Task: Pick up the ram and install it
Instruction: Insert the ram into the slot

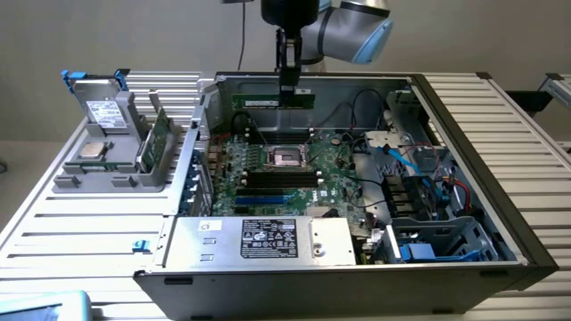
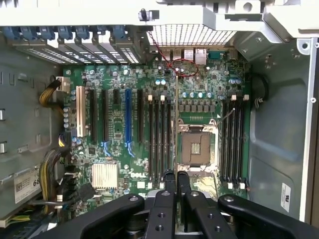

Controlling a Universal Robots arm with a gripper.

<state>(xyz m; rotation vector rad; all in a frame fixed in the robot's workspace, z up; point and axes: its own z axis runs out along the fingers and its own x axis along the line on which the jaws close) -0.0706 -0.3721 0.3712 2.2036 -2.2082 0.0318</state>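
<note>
Jaws stand narrow, clamped on the ram (image 1: 267, 100), which the gripper (image 1: 288, 90) grips a little toward the exterior view's right of the stick's middle. The ram hangs level in the air, its long edge horizontal, above the far part of the open computer case (image 1: 464, 134) and clear of the motherboard (image 1: 295, 174) below. It sits in no slot. A small white label shows on its green face.

Under it lie the square processor socket (image 1: 287, 157) and, nearer the camera, a bank of black slots (image 1: 281, 179). A grey power supply (image 1: 267, 239) with a printed label fills the near end of the case.

From the wrist view, the black fingers (image 2: 168, 184) sit close together, and the ram (image 2: 175, 124) shows between them as a thin edge-on strip. That strip runs over the board between one group of black slots (image 2: 159, 139) and the socket (image 2: 195, 148).

On the slatted table (image 1: 53, 221), at the exterior view's left, a grey holder (image 1: 107, 177) carries a boxy drive (image 1: 107, 114), a silver processor chip (image 1: 92, 150) and another green board (image 1: 156, 144) standing on edge.
</note>
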